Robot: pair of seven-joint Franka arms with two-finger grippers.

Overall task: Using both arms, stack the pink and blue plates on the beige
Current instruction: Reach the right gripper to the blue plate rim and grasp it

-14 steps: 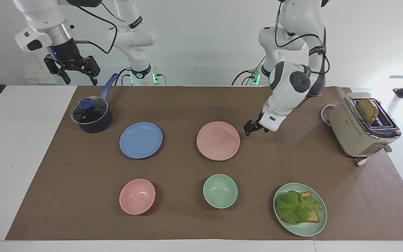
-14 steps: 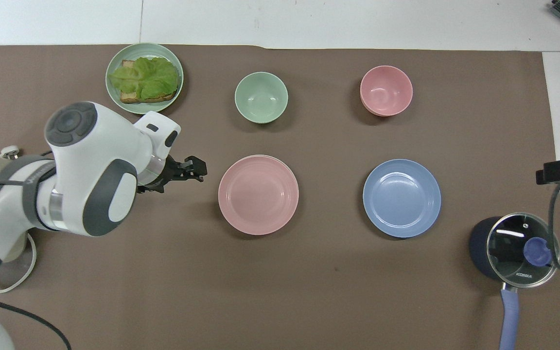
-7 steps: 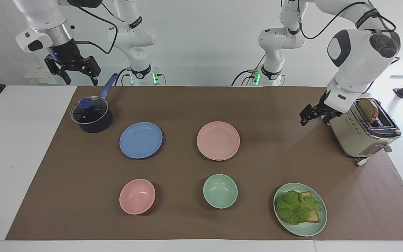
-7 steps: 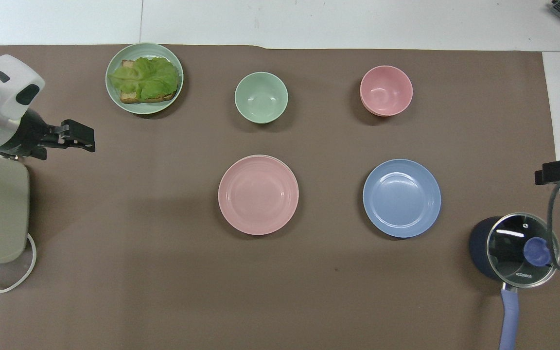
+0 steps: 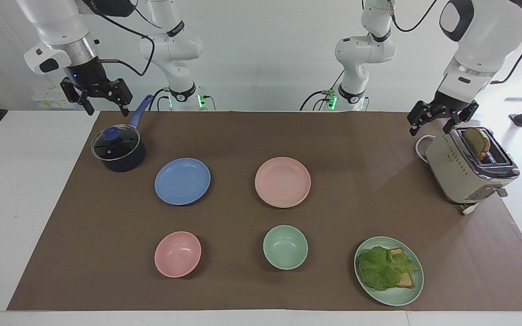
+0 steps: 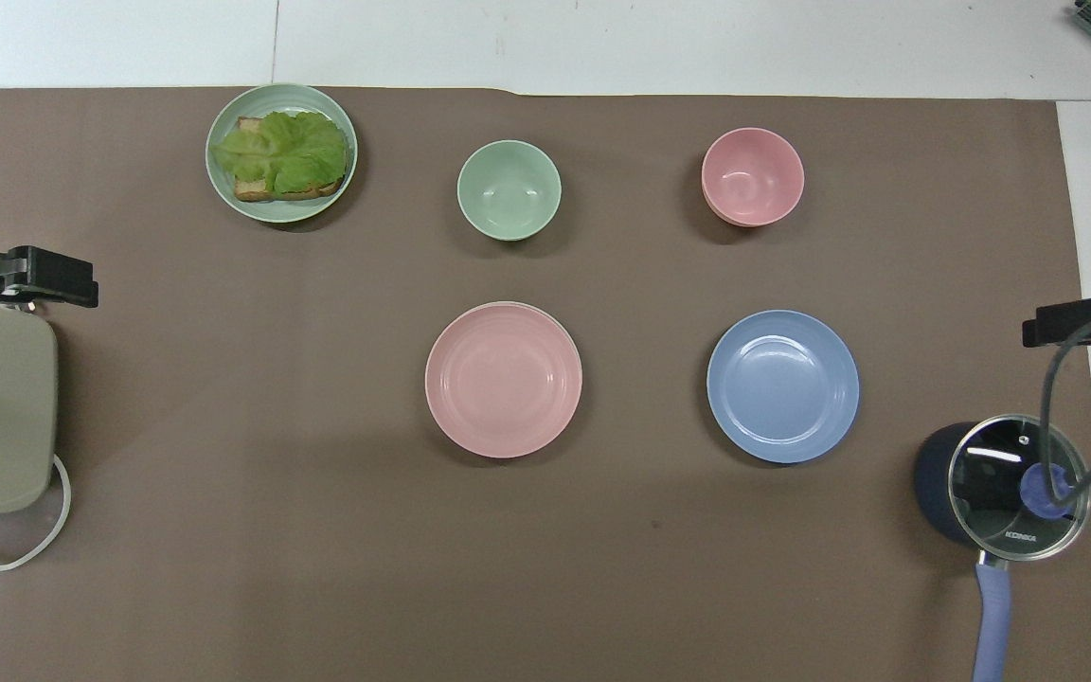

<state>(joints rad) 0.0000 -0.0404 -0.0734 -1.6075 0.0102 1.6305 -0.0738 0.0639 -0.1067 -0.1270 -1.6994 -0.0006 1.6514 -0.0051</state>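
Facing view: round matte pink plate (image 5: 282, 182) sits mid-frame on a thin cream-beige plate rim (image 6: 500, 305); round matte blue plate (image 5: 182, 181) lies beside it. Left gripper (image 5: 439, 120), upper right, and right gripper (image 5: 96, 95), upper left, hang spread, empty. Recommended: right gripper pinches the blue rim, lifts level, centres it over pink.
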